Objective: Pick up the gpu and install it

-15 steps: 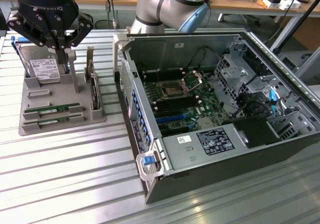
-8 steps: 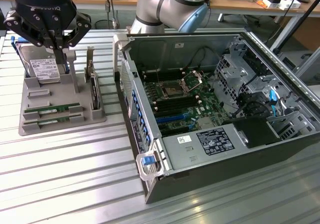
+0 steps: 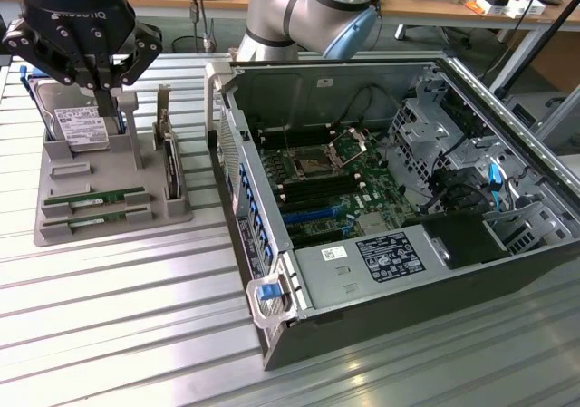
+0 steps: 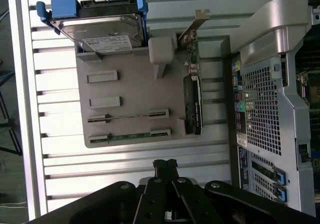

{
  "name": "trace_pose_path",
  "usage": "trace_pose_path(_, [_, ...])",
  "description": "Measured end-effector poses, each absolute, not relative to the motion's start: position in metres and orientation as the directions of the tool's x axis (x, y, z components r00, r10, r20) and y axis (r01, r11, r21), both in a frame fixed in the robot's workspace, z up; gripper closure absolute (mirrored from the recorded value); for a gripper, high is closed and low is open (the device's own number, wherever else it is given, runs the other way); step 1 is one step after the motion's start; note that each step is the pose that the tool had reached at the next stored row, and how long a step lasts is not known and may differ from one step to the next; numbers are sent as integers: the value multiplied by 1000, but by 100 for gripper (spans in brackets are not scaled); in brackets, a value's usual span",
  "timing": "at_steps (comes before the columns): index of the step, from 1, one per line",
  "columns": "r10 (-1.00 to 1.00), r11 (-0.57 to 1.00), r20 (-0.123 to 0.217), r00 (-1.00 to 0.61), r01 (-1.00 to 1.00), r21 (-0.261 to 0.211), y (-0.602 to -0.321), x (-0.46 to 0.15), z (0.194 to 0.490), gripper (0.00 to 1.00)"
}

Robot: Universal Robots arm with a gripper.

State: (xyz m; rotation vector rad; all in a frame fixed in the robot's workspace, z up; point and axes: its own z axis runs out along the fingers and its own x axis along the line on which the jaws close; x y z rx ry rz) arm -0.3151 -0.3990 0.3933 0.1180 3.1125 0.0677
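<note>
Overhead, the gripper [image 4: 165, 164] hangs clenched and empty above the grey holder [image 3: 54, 235] at the exterior view's left, near the hard drive [image 3: 80, 126]. The gpu [image 3: 95, 215] stands at the holder's right side, apart from the fingers, left of the open computer case [image 3: 381, 325].

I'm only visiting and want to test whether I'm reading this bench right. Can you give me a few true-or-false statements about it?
1. The gripper is holding a green stick. False: its fingers are shut on nothing.
2. The silver hard drive rests on the grey holder. True.
3. The computer case has its lid on. False: it is open, with the motherboard in plain sight.
4. A green memory stick sits in a holder slot, with a second green stick alongside. True.
5. The upright dark card stands inside the case. False: it stands in the holder.
</note>
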Motion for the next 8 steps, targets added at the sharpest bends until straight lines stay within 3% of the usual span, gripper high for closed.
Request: trace_pose_path(8, [76, 996, -24, -997, 75, 44, -399, -322, 393, 89])
